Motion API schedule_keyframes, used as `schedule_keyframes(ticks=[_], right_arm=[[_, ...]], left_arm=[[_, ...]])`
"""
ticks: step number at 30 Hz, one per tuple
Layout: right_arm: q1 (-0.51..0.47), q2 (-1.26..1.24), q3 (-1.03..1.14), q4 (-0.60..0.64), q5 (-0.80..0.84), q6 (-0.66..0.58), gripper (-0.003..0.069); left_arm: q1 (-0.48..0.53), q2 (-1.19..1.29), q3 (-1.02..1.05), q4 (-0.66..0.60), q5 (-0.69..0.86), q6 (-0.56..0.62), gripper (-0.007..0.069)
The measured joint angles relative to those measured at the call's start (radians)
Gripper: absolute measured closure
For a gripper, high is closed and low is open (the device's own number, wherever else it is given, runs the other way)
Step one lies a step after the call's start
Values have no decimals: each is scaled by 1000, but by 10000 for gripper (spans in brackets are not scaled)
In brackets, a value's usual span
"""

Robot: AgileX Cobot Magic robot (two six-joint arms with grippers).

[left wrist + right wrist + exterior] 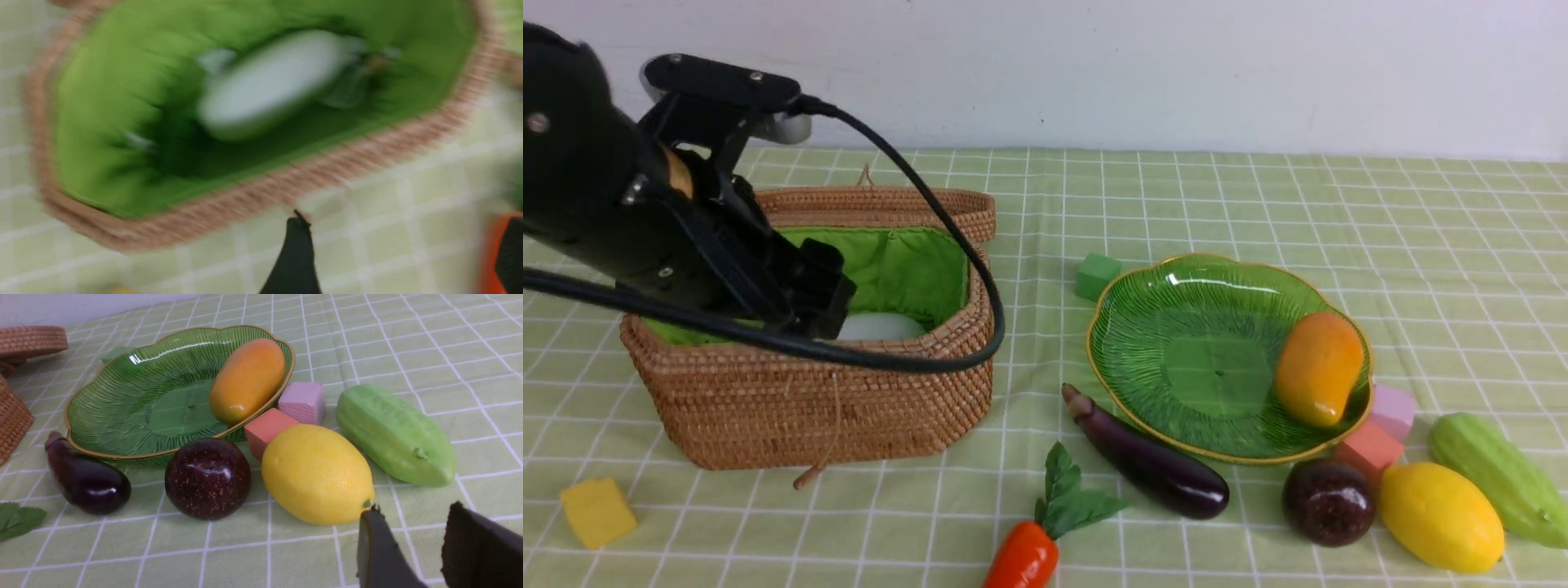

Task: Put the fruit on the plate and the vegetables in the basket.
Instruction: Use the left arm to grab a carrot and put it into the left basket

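The basket (825, 400) stands at the left with the white radish (880, 326) inside; the blurred left wrist view also shows the radish (269, 81). My left gripper (823, 304) hangs open and empty over the basket's front rim (402, 220). The plate (1176, 359) holds the mango (1318, 367). In front of it lie the eggplant (1147, 464), carrot (1023, 557), purple ball (1328, 501), lemon (1441, 515) and gourd (1499, 477). My right gripper (414, 506) is open and empty, well above the cloth, short of the lemon (316, 473).
Foam cubes lie about: green (1097, 275) behind the plate, pink (1393, 410) and salmon (1369, 448) against its right rim, yellow (596, 511) at front left. The basket's lid (882, 204) hangs open behind it. A black cable (964, 245) loops across the basket.
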Motion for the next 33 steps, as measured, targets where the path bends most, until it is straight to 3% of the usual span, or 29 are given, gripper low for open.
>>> schedule_keyframes(ticks=[4, 9, 16, 20, 21, 25, 30, 33], right_arm=[[0, 0, 0, 0, -1, 0, 417], [0, 0, 0, 0, -1, 0, 417], [0, 0, 0, 0, -1, 0, 417], [0, 0, 0, 0, -1, 0, 417], [0, 0, 0, -2, -1, 0, 417], [0, 0, 0, -1, 0, 0, 417], [0, 0, 0, 0, 0, 0, 417], [0, 0, 0, 0, 0, 0, 417]], left_arm=[[0, -20, 10, -270, 145, 135, 76], [-12, 42, 108, -427, 164, 232, 81], [-169, 193, 175, -393, 81, 182, 81], [-300, 281, 176, -291, -53, 67, 81], [-332, 322, 176, -235, -107, -10, 81], [-361, 422, 176, -142, -162, -144, 81], [-364, 475, 165, -118, -156, -147, 105], [-364, 476, 162, -107, -143, -122, 176]])
